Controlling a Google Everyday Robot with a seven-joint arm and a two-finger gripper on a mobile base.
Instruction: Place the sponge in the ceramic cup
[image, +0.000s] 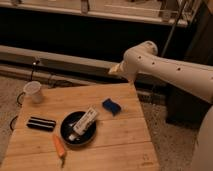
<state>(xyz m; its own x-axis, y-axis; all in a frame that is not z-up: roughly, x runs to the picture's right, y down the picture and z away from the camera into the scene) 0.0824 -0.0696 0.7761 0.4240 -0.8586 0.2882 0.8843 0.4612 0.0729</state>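
Your gripper (115, 71) hangs over the blue sponge (111, 105) on the surface (125, 145), open and empty. Next comes lowering to grasp it; the ceramic cup (33, 91) stands well apart.

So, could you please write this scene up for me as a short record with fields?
surface: wooden table
sponge: blue, lying on the table right of the pan, apart from it
ceramic cup: white, upright, at the table's far left corner
pan: black, mid-table, holding a white tube
others: black bar left of the pan; orange object in front
gripper: raised high over the table, roughly above the sponge
status: sponge not yet in cup
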